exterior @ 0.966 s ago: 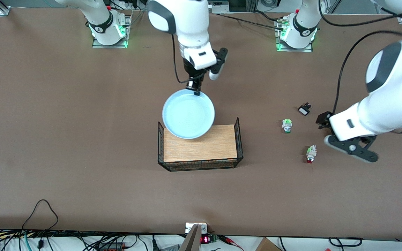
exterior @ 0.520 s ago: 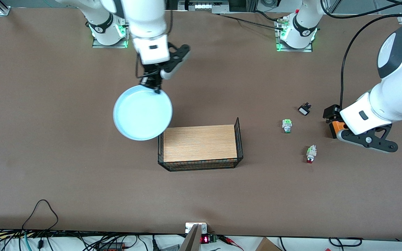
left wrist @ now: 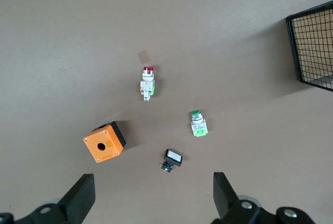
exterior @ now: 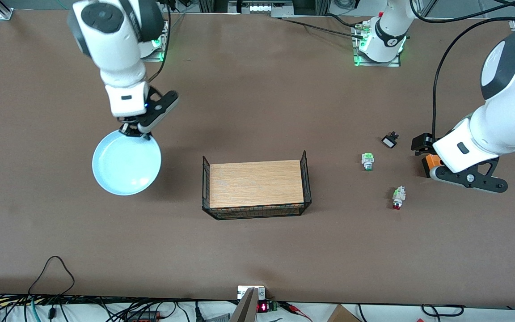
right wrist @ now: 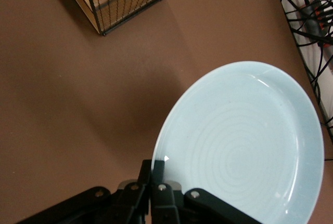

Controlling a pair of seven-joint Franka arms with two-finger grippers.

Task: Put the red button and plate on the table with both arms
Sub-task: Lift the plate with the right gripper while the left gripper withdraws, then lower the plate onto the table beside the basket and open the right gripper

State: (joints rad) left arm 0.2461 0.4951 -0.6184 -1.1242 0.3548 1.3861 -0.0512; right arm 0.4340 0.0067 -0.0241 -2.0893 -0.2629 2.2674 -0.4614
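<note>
Pinching the rim of the light blue plate [exterior: 126, 168] between closed fingers, the right gripper [exterior: 133, 130] carries it in the air over bare brown table [exterior: 61, 232] toward the right arm's end, clear of the wooden tray with black wire sides [exterior: 256, 184]. Over at the left arm's end, the left gripper [left wrist: 153, 195] hangs with its fingers [left wrist: 81, 198] spread wide and holding nothing, over an orange box [exterior: 426, 163] that lies beside the black-and-white switch [exterior: 390, 141]. The red button [exterior: 398, 196] already lies on the table, nearer the front camera than the green-capped button [exterior: 367, 161] (both well apart from the tray). So the step in hand looks like setting down the plate: the next move calls for lowering it level until it rests flat, then opening. Room is generous there, with the tray's wire wall the only nearby edge and the table's border well off.
</note>
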